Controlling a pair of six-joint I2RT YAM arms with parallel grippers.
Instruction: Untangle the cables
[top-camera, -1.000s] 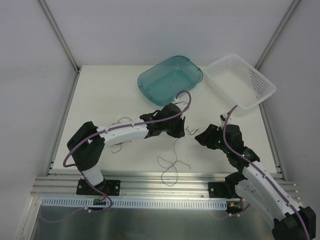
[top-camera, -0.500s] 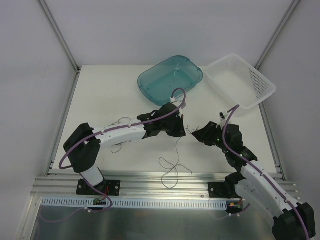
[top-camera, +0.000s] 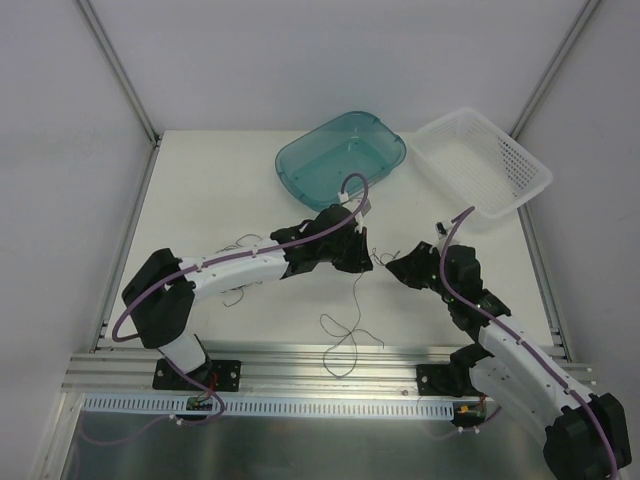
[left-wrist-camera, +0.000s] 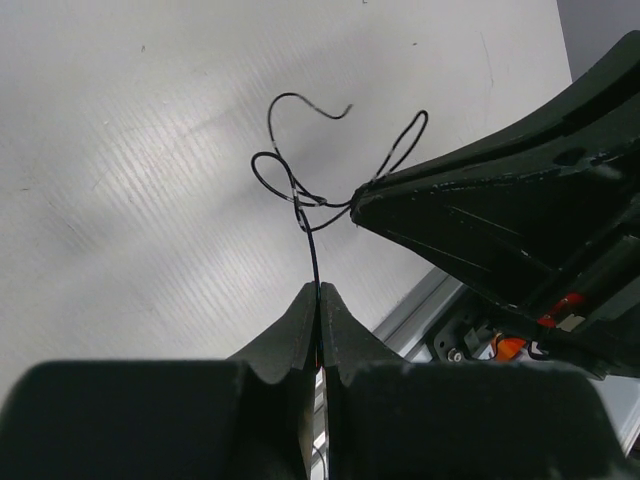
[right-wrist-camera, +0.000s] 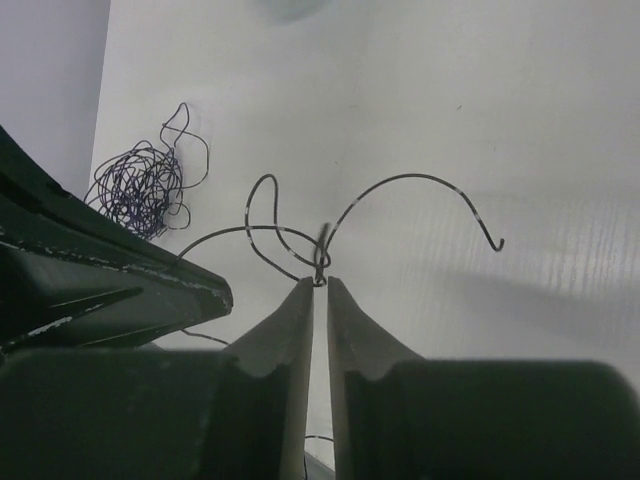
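My jaws are matt black plastic, scuffed pale along the edges. The cables (left-wrist-camera: 302, 200) look wiry and slightly glossy against the matt white, finely ribbed desk (left-wrist-camera: 150, 150).

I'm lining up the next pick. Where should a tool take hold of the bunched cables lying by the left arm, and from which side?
Take the lone loop standing out from the top edge of the bunch in the right wrist view, probably from above: it lies clear of the rest, while the dense middle would drag several strands.
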